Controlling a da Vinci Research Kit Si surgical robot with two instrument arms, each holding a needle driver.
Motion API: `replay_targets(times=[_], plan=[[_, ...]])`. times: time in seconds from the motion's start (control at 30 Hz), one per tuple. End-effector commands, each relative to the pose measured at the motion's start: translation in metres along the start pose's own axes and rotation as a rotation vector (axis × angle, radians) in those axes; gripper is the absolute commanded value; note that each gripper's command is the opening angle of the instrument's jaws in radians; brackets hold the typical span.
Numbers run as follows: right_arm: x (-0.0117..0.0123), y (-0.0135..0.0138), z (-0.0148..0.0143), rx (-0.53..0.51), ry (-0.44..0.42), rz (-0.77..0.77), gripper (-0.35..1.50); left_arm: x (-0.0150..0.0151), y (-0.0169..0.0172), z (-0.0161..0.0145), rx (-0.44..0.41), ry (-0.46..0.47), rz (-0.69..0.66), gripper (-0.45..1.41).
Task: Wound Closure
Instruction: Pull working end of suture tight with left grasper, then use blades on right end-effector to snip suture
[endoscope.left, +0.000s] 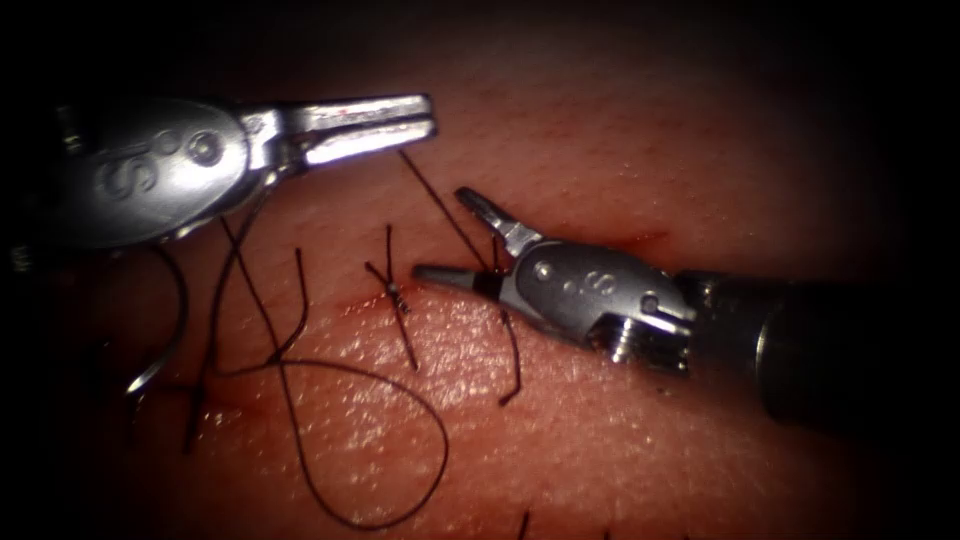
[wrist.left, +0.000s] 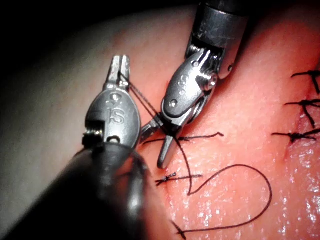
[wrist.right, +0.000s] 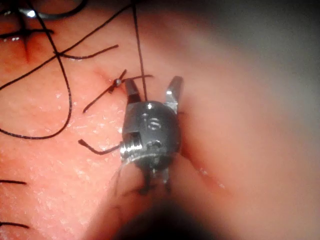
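Left tool, upper left of the endoscope frame: jaws pressed together, pinching the thread near their tips. Same grip seen in the left wrist view, strand leaving the closed jaws taut.

From there, thread running straight down and to the right, into the gap of the right tool at centre frame. Right tool's jaws spread wide, one tip pointing up-left, the other lying low and pointing left, strand passing between them close to the hinge; nothing clamped. Confirmed in the right wrist view: two jaws apart, thread running up between them.

Just left of the lower jaw, a small knot sitting on the cut, short ends sticking up and down from it. Further thread in a large loop across the tissue in the lower centre of the frame.

Needle at the far left, below the left tool, held by neither tool, curve lying against the tissue; whether its tip is in the tissue cannot be told.
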Motion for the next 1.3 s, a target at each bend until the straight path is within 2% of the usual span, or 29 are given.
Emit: replay_targets(times=[0.03, 0.17, 0.23, 0.27, 0.37, 0.4, 0.47, 0.67, 0.7, 0.73, 0.77, 0.8, 0.83, 0.9, 1.0, 1.07, 1.17, 1.2, 1.27, 1.3], plan=[[0.0002, -0.0004, 0.0011, 0.002, 0.005, 0.000, 1.04, -0.0002, -0.0004, 0.0006, 0.000, 0.002, 0.003, -0.45], [0.0001, -0.0012, 0.0018, -0.002, 0.008, -0.009, 1.03, 0.0000, -0.0003, 0.0006, 0.000, 0.003, 0.003, -0.45], [0.0001, -0.0012, 0.0019, 0.007, 0.014, -0.009, 0.81, 0.0002, -0.0001, 0.0006, 0.000, 0.004, 0.005, -0.45], [0.0001, -0.0012, 0.0019, 0.007, 0.013, -0.009, 0.76, 0.0002, -0.0001, 0.0006, 0.000, 0.004, 0.005, -0.45], [0.0000, -0.0009, 0.0020, 0.010, 0.012, -0.009, 0.30, 0.0005, 0.0002, 0.0005, 0.002, 0.006, 0.006, -0.45], [0.0000, -0.0009, 0.0020, 0.009, 0.011, -0.009, 0.24, 0.0005, 0.0002, 0.0005, 0.002, 0.006, 0.007, -0.45], [0.0001, -0.0007, 0.0022, 0.009, 0.007, -0.007, -0.35, 0.0006, 0.0005, 0.0005, -0.001, 0.004, 0.014, -0.45], [-0.0001, -0.0003, 0.0024, -0.015, 0.009, 0.023, -0.35, 0.0010, 0.0013, 0.0003, -0.003, 0.008, 0.022, -0.45], [-0.0002, 0.0000, 0.0021, 0.003, 0.016, 0.022, -0.11, 0.0011, 0.0018, 0.0001, -0.005, 0.010, 0.026, -0.45], [-0.0003, 0.0002, 0.0018, 0.012, 0.020, 0.022, 0.34, 0.0011, 0.0020, 0.0000, -0.007, 0.014, 0.028, -0.45], [-0.0005, 0.0008, 0.0005, 0.038, 0.028, 0.021, 1.03, 0.0013, 0.0028, -0.0002, -0.014, 0.021, 0.035, -0.45], [-0.0005, 0.0011, -0.0002, 0.045, 0.034, 0.010, 1.15, 0.0014, 0.0032, -0.0003, -0.019, 0.025, 0.039, -0.45], [-0.0005, 0.0024, -0.0025, 0.064, 0.052, -0.046, 1.23, 0.0017, 0.0042, -0.0005, -0.030, 0.038, 0.048, -0.45], [-0.0005, 0.0037, -0.0045, 0.074, 0.062, -0.065, 1.25, 0.0021, 0.0051, -0.0006, -0.041, 0.049, 0.062, -0.45], [0.0001, 0.0091, -0.0107, 0.001, 0.075, -0.112, 1.28, 0.0042, 0.0089, 0.0002, -0.096, 0.121, 0.063, -0.45], [0.0004, 0.0120, -0.0130, -0.032, 0.061, -0.119, 1.28, 0.0050, 0.0112, 0.0012, -0.145, 0.159, 0.055, -0.45], [0.0004, 0.0142, -0.0146, -0.062, 0.055, -0.133, 1.28, 0.0050, 0.0138, 0.0025, -0.205, 0.188, 0.059, -0.45], [0.0004, 0.0155, -0.0154, -0.080, 0.041, -0.139, 1.28, 0.0046, 0.0152, 0.0035, -0.235, 0.193, 0.053, -0.45], [0.0003, 0.0163, -0.0160, -0.097, 0.036, -0.139, 1.28, 0.0035, 0.0167, 0.0046, -0.278, 0.206, 0.044, -0.45], [0.0003, 0.0169, -0.0165, -0.116, 0.032, -0.140, 1.28, 0.0020, 0.0181, 0.0056, -0.322, 0.215, 0.037, -0.45]])
